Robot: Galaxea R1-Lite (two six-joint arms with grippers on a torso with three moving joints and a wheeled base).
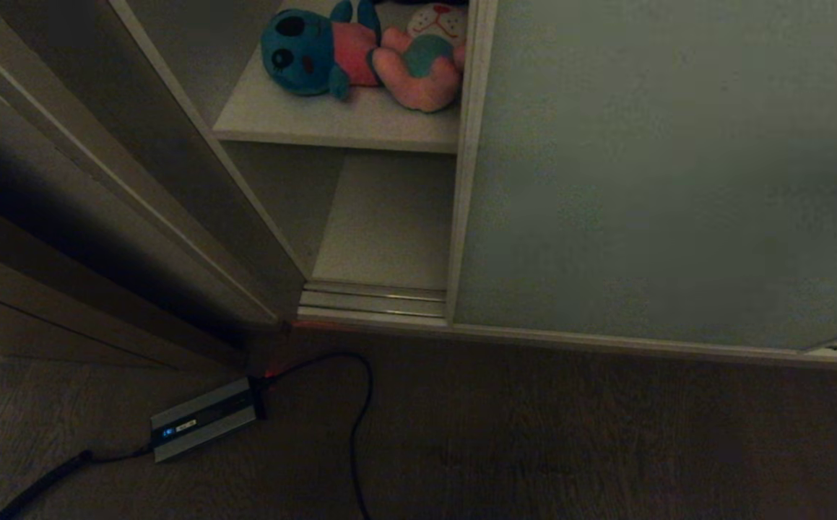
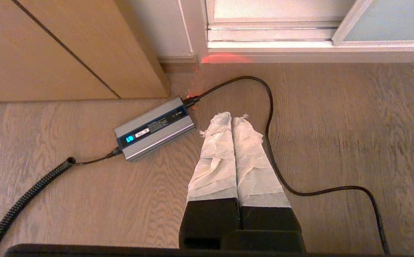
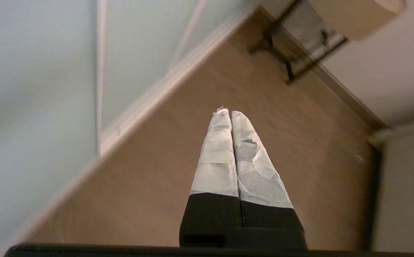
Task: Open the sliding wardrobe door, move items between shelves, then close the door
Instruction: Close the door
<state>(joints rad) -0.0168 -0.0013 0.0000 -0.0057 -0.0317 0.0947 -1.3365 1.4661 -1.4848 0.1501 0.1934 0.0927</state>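
The pale grey-green sliding wardrobe door (image 1: pixel 671 173) covers the right part of the wardrobe, leaving a gap at its left. In that gap, two plush toys lie side by side on the upper shelf (image 1: pixel 295 119): a teal-blue one (image 1: pixel 310 50) and a pink one (image 1: pixel 422 68). The lower shelf (image 1: pixel 386 231) is bare. Neither arm shows in the head view. My left gripper (image 2: pixel 232 117) hangs shut over the wood floor, holding nothing. My right gripper (image 3: pixel 228 113) is shut and empty above the floor, beside the door (image 3: pixel 31 71).
A grey charger box (image 1: pixel 201 419) with a black cable (image 1: pixel 360 404) lies on the floor in front of the wardrobe's left corner. A brown wooden side panel (image 1: pixel 100 188) stands to the left. In the right wrist view, a dark metal furniture leg (image 3: pixel 285 67) stands by a wall.
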